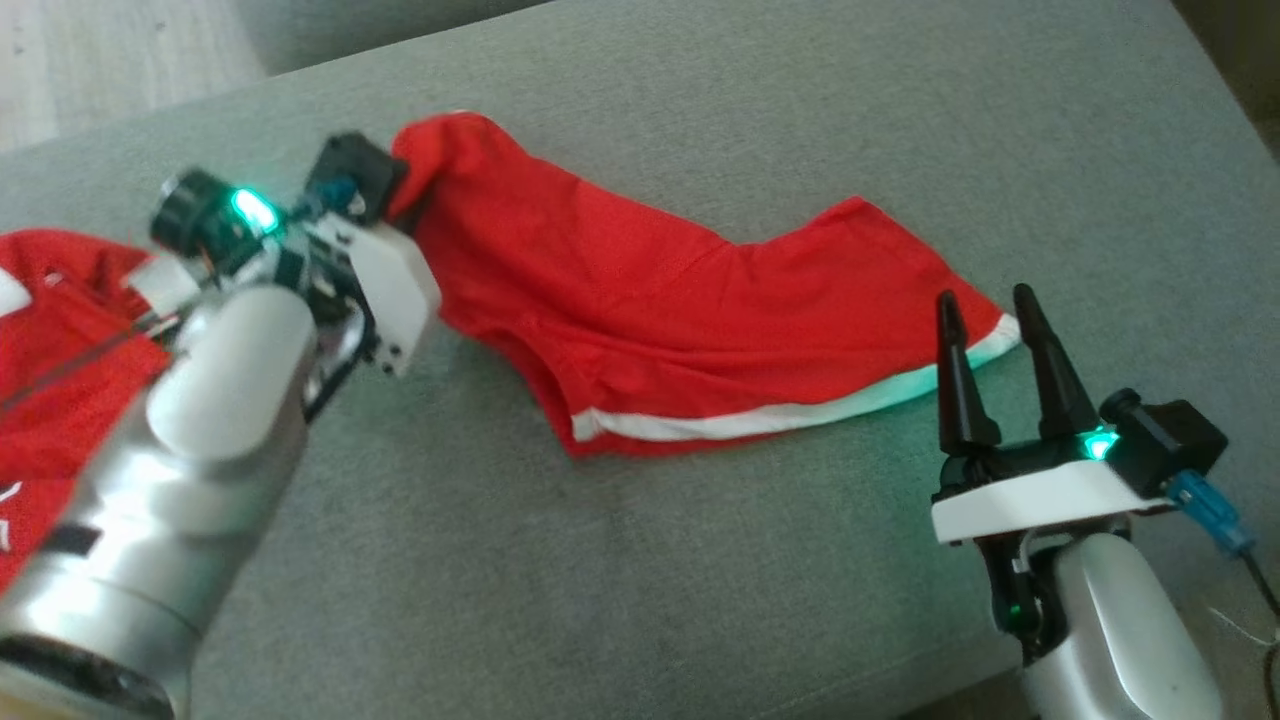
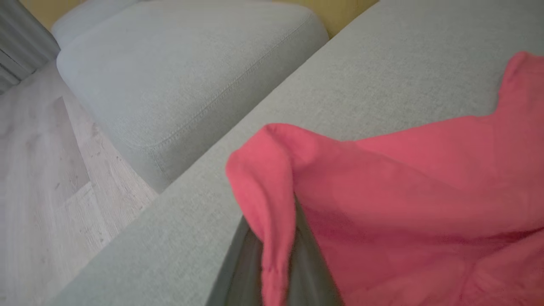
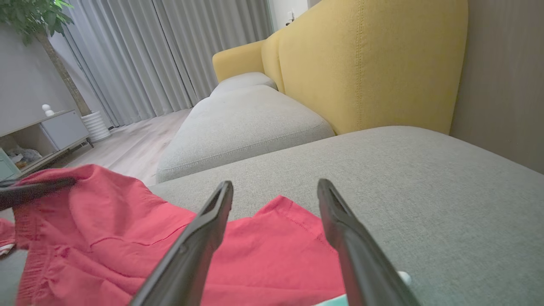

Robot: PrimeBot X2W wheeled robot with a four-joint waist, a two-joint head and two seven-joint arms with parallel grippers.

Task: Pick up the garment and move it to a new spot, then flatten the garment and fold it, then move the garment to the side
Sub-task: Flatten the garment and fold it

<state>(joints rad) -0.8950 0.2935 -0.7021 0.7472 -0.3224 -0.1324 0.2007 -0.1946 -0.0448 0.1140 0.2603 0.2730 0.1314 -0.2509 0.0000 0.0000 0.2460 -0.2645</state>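
The garment (image 1: 680, 320) is a pair of red shorts with a white hem stripe, lying stretched and wrinkled across the grey cushion (image 1: 700, 580). My left gripper (image 1: 403, 197) is shut on its upper left end, and the cloth there is raised into a peak. In the left wrist view a fold of the garment (image 2: 403, 204) runs pinched between the dark fingers (image 2: 312, 267). My right gripper (image 1: 990, 305) stands open at the garment's right hem corner, fingers upright. In the right wrist view its open gripper (image 3: 275, 189) frames the red cloth (image 3: 127, 229), with nothing held.
A second red garment (image 1: 60, 330) lies at the far left under my left forearm. Beyond the cushion's edge stand another grey seat (image 2: 182, 72), a wooden floor (image 2: 42, 170) and a yellow backrest (image 3: 361, 63). A low cabinet (image 3: 42, 131) stands by the curtains.
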